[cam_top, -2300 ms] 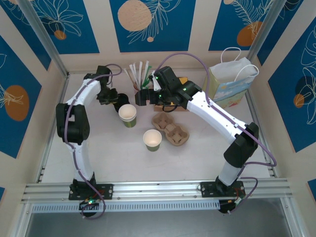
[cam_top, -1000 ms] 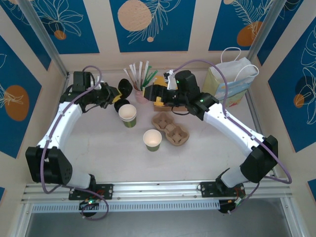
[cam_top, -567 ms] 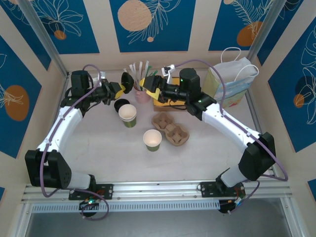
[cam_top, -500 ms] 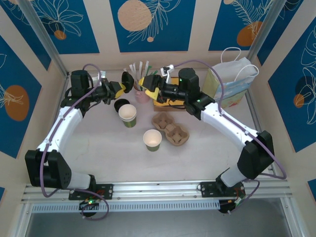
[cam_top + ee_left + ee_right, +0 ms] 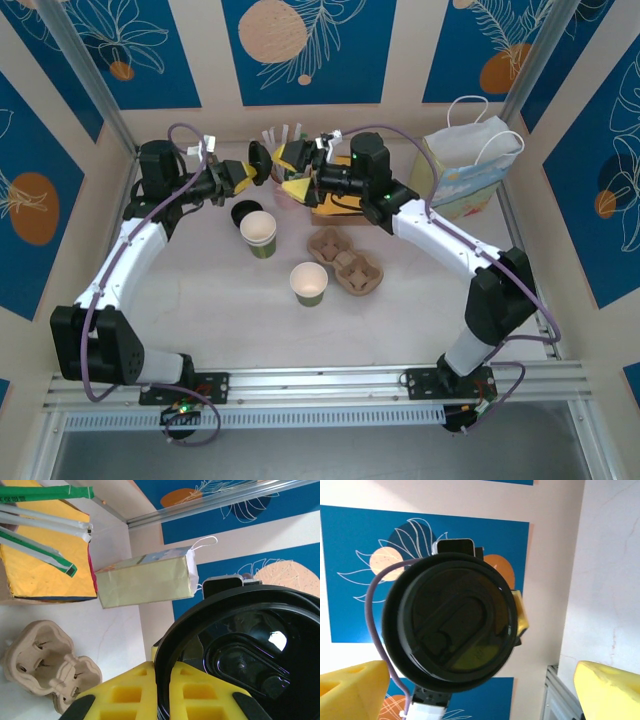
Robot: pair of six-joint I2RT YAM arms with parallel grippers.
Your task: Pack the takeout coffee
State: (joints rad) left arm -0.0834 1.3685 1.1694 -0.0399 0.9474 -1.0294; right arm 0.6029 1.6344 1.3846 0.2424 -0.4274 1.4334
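- The left gripper (image 5: 249, 171) is clamped on the rim of a black lid (image 5: 259, 165), held off the table in the upper middle of the overhead frame; whether a cup sits behind it I cannot tell.
- The right gripper (image 5: 293, 172) faces the lid from just beside it, yellow fingers (image 5: 351, 689) spread wide and touching nothing.
- Two lidless green cups (image 5: 258, 233) stand at frame centre, with the cardboard carrier (image 5: 346, 263) just right of them.
- The paper bag (image 5: 464, 172) stands upper right.
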